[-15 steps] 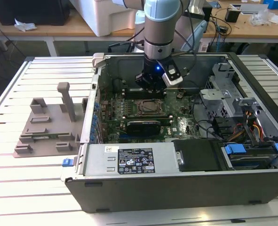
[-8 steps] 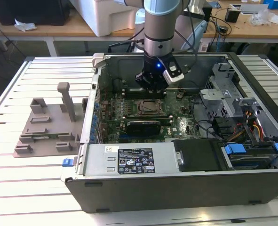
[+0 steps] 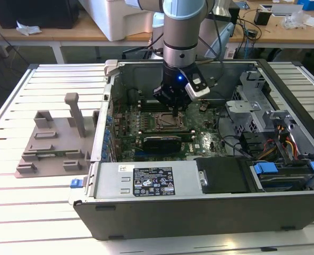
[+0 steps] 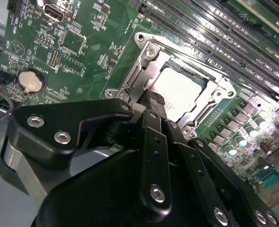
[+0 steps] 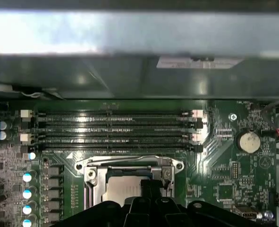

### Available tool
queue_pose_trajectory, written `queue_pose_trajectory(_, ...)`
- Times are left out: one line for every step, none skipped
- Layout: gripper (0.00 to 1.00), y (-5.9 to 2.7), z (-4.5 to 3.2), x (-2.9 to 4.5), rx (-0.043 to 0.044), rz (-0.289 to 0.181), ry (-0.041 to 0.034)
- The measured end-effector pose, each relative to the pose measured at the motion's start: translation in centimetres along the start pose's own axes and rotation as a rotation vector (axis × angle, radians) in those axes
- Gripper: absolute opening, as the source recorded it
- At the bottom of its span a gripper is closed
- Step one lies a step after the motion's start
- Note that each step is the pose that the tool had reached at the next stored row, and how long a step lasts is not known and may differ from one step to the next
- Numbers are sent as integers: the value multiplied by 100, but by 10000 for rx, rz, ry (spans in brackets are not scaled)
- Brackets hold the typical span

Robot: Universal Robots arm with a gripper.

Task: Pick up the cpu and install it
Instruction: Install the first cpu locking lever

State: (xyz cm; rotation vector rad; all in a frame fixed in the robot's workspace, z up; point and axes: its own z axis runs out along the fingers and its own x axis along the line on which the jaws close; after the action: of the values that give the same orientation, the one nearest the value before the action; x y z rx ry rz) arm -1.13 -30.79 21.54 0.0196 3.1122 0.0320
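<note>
The cpu (image 4: 179, 90) is a silver-grey square lying flat inside the motherboard socket's metal frame (image 4: 146, 59), and it also shows in the first wrist view (image 5: 122, 189). My gripper (image 4: 153, 98) hangs inside the open computer case (image 3: 199, 210), directly over the socket (image 3: 164, 121). Its fingers are shut together into one narrow tip, with nothing seen between them. That tip (image 5: 148, 185) is at the edge of the cpu; whether it touches I cannot tell. In the exterior view the gripper (image 3: 176, 110) points straight down at the board.
Memory slots (image 5: 115, 130) run beside the socket, and a coin battery (image 5: 247, 141) sits on the board. Case walls, a drive cage (image 3: 252, 106), cables (image 3: 284, 143) and the power supply (image 3: 157, 180) ring the motherboard. A grey fixture (image 3: 56, 143) stands on the slatted table.
</note>
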Motion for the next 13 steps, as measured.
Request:
queue_pose_trajectory(11,-3,-8,0,2,1,1)
queue_pose_trajectory(11,-2,-10,0,1,2,0)
queue_pose_trajectory(11,-3,-15,0,0,1,0)
queue_pose_trajectory(11,-3,-22,-1,1,0,1)
queue_pose_trajectory(11,-2,-31,-1,1,0,0)
queue_pose_trajectory(11,-2,-39,-1,3,0,0)
queue_pose_trajectory(11,-2,-56,-2,9,-1,0)
queue_pose_trajectory(11,-1,-71,-3,14,-1,0)
queue_pose_trajectory(11,-1,-110,-4,26,-1,-1)
queue_pose_trajectory(11,0,-130,-4,34,-1,-1)
queue_pose_trajectory(11,0,-151,-5,42,-2,0)
queue_pose_trajectory(11,1,-184,-6,60,-2,-1)
queue_pose_trajectory(11,1,-205,-6,74,-2,-1)
